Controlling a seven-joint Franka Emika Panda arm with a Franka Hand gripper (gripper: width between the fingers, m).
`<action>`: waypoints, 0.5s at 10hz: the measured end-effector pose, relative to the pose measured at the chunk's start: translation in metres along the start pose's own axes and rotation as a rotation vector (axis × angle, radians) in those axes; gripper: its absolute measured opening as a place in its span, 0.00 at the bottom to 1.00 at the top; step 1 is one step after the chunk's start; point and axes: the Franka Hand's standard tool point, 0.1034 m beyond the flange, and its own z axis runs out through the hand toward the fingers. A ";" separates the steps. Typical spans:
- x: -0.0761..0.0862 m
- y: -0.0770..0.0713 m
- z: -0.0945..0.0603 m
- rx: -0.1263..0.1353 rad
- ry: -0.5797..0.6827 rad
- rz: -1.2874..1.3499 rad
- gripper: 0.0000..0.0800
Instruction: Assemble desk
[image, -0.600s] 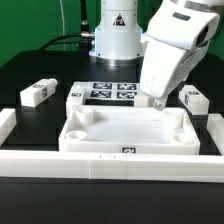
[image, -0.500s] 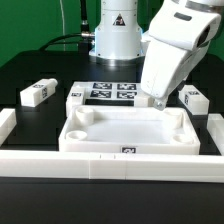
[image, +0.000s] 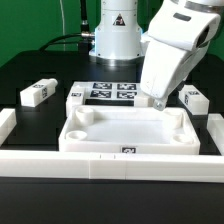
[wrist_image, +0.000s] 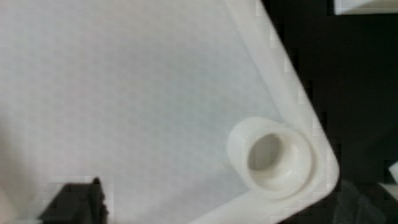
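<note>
A low white border rail (image: 110, 158) runs across the lower frame of the exterior view, on a black tabletop (image: 50, 75). Just behind it, at centre frame, the white tray-like desk top (image: 125, 128) lies rim up, with its visible sockets empty. The left leg (image: 36, 93) lies at the exterior view's left and the right leg (image: 192, 98) at its right, both apart from the tray. Further back sits the marker board (image: 105, 92). The hand (image: 158, 103) hangs over the tray's far right corner, and the wrist view shows a round corner socket (wrist_image: 272, 155) below it. Its fingers are parted. No leg looks fitted, so the next move is probably to fetch one, likely the nearby right leg.
</note>
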 end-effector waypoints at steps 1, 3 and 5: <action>-0.009 0.001 0.004 -0.026 0.028 -0.082 0.81; -0.021 0.012 0.011 -0.071 0.066 -0.249 0.81; -0.020 0.011 0.012 -0.069 0.065 -0.233 0.81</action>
